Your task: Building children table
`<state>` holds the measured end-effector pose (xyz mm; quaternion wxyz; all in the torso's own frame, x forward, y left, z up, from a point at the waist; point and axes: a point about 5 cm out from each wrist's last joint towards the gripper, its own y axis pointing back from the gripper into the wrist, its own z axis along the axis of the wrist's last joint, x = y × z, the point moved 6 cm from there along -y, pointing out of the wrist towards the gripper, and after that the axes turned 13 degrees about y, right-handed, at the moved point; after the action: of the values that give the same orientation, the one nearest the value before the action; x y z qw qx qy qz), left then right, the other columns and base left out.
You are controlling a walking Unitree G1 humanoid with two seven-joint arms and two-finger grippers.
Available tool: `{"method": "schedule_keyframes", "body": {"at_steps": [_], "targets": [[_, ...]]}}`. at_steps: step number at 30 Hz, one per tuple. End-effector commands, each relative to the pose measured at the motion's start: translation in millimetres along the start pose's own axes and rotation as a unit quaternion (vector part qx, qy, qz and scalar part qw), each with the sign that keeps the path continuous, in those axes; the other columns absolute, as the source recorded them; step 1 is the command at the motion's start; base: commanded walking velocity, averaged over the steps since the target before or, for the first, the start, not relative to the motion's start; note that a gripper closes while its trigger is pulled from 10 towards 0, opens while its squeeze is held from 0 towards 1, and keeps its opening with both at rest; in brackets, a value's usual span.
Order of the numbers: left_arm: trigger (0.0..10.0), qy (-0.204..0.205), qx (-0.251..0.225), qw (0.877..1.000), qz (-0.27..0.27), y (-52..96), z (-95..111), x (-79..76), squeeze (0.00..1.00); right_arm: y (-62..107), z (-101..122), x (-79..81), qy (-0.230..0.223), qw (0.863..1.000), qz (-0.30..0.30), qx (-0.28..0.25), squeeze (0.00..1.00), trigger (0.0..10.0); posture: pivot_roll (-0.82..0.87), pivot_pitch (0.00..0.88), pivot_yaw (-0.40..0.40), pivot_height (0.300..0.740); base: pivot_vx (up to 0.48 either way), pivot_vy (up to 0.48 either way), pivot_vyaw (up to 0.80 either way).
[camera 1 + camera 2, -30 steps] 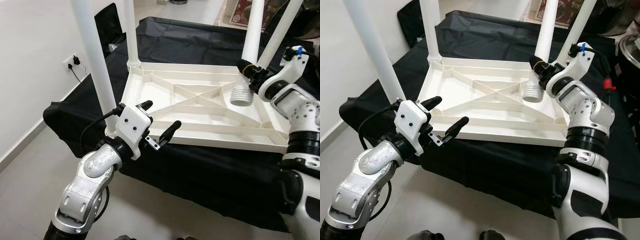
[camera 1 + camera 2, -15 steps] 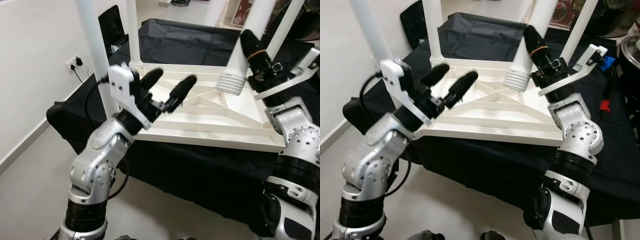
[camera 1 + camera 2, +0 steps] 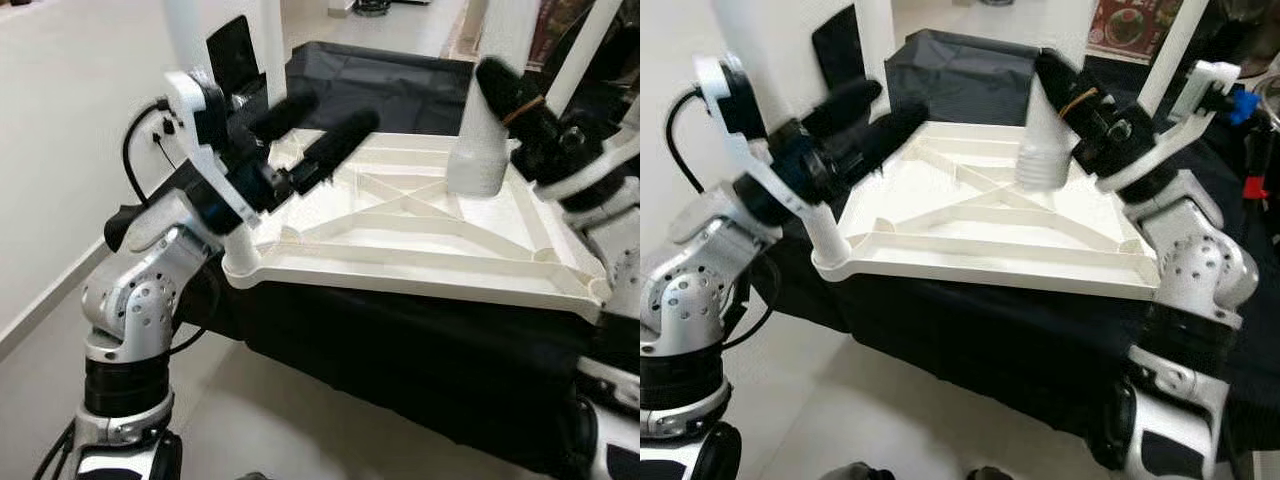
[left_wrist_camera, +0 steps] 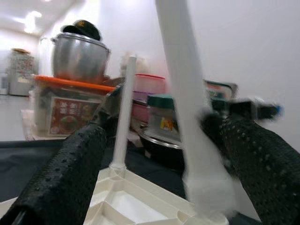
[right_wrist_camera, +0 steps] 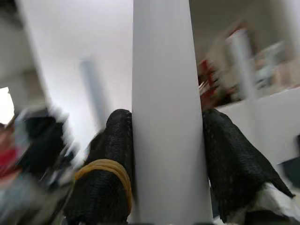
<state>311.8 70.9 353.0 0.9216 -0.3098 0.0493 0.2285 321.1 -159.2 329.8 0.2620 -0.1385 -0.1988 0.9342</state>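
Black-draped surface (image 3: 400,330), right gripper (image 5: 164,154) clamping leg (image 5: 164,93)

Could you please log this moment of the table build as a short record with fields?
workpiece: upturned white plastic ribbed tabletop on black-draped surface
fitted legs: white round tube legs upright in corner sockets, one at near left corner
right pincer: shut on loose white tube leg with threaded end, above tabletop
left pincer: open, raised over tabletop's left side, holding nothing
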Motion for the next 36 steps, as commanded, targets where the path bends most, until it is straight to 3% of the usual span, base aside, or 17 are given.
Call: {"method": "schedule_keyframes", "body": {"at_steps": [1, 4, 8, 9, 15, 20, 21, 22, 23, 24, 27, 28, 30, 31, 36], "targets": [[10.0, 0.015, -0.027, 0.999, -0.026, -2.2, 24, -5.0, 1.0, -1.2, -15, 19.6, 0.032, 0.996, 0.062, 0.058, 0.0, 10.0, -0.06, 0.069, 0.006, 0.74, 0.0, 0.0, 0.0], [10.0, 0.013, -0.019, 0.998, -0.057, -0.4, 37, -8.9, 1.0, 7.3, -22, 30.2, 0.056, 0.987, 0.112, 0.104, 0.0, 10.0, -0.05, 0.072, 0.02, 0.74, 0.0, 0.0, 0.0], [10.0, 0.024, -0.021, 0.997, -0.074, 1.3, 45, -13.3, 1.0, 12.2, -19, 31.0, 0.066, 0.984, 0.122, 0.113, 0.0, 10.0, -0.05, 0.081, 0.032, 0.74, 0.0, 0.0, 0.0], [10.0, 0.045, -0.021, 0.994, -0.102, 3.8, 51, -21.4, 1.0, 16.6, -17, 30.5, 0.075, 0.982, 0.124, 0.12, 0.0, 10.0, -0.05, 0.083, 0.034, 0.74, 0.0, 0.0, 0.0], [10.0, 0.069, -0.003, 0.989, -0.131, 7.3, 51, -27.1, 1.0, 17.0, -19, 38.4, 0.074, 0.979, 0.144, 0.126, 0.0, 10.0, -0.05, 0.088, 0.05, 0.74, 0.0, 0.0, 0.0], [10.0, 0.075, 0.011, 0.989, -0.125, 7.3, 52, -23.9, 1.0, 12.9, -32, 67.8, 0.052, 0.963, 0.223, 0.141, 0.0, 10.0, -0.05, 0.1, 0.046, 0.74, 0.0, 0.0, 0.0], [10.0, 0.075, 0.011, 0.989, -0.125, 7.3, 52, -23.9, 1.0, 12.9, -32, 67.8, 0.052, 0.963, 0.223, 0.141, 0.0, 10.0, -0.05, 0.1, 0.046, 0.74, 0.0, 0.0, 0.0], [10.0, 0.071, 0.013, 0.99, -0.123, 7.2, 52, -23.4, 0.88, 12.3, -33, 70.6, 0.049, 0.961, 0.232, 0.142, 0.0, 10.0, -0.05, 0.105, 0.04, 0.74, 0.0, 0.0, 0.0], [10.0, 0.074, 0.013, 0.99, -0.12, 7.1, 52, -23.0, 0.2, 11.4, -33, 71.7, 0.049, 0.96, 0.236, 0.143, 0.0, 10.0, -0.05, 0.106, 0.039, 0.74, 0.0, 0.0, 0.0], [10.0, 0.077, 0.013, 0.99, -0.12, 7.0, 52, -23.2, 0.0, 10.1, -33, 72.0, 0.049, 0.959, 0.239, 0.142, 0.0, 10.0, -0.05, 0.106, 0.038, 0.74, 0.0, 0.0, 0.0], [10.0, 0.083, 0.012, 0.989, -0.12, 6.6, 51, -24.3, 0.0, 6.6, -35, 72.1, 0.05, 0.958, 0.244, 0.143, 0.0, 10.0, -0.05, 0.108, 0.032, 0.74, 0.0, 0.0, 0.0], [9.4, 0.085, 0.012, 0.989, -0.121, 6.5, 51, -24.8, 0.0, 5.5, -36, 71.8, 0.051, 0.958, 0.245, 0.143, 0.0, 10.0, -0.05, 0.109, 0.028, 0.74, 0.0, 0.0, 0.0], [9.4, 0.087, 0.013, 0.989, -0.122, 6.6, 50, -25.2, 0.0, 4.9, -37, 71.7, 0.051, 0.958, 0.245, 0.142, 0.0, 10.0, -0.05, 0.109, 0.028, 0.74, 0.0, 0.0, 0.0], [0.0, 0.093, 0.013, 0.987, -0.129, 8.1, 51, -27.4, 0.0, 4.1, -37, 71.3, 0.052, 0.958, 0.243, 0.142, 0.0, 10.0, -0.05, 0.109, 0.028, 0.74, 0.0, 0.0, 0.0], [0.0, 0.098, 0.019, 0.985, -0.141, 11.6, 51, -31.6, 0.0, 2.0, -39, 67.6, 0.061, 0.96, 0.232, 0.142, 0.0, 10.0, -0.05, 0.108, 0.022, 0.74, 0.0, 0.0, 0.0]]}}
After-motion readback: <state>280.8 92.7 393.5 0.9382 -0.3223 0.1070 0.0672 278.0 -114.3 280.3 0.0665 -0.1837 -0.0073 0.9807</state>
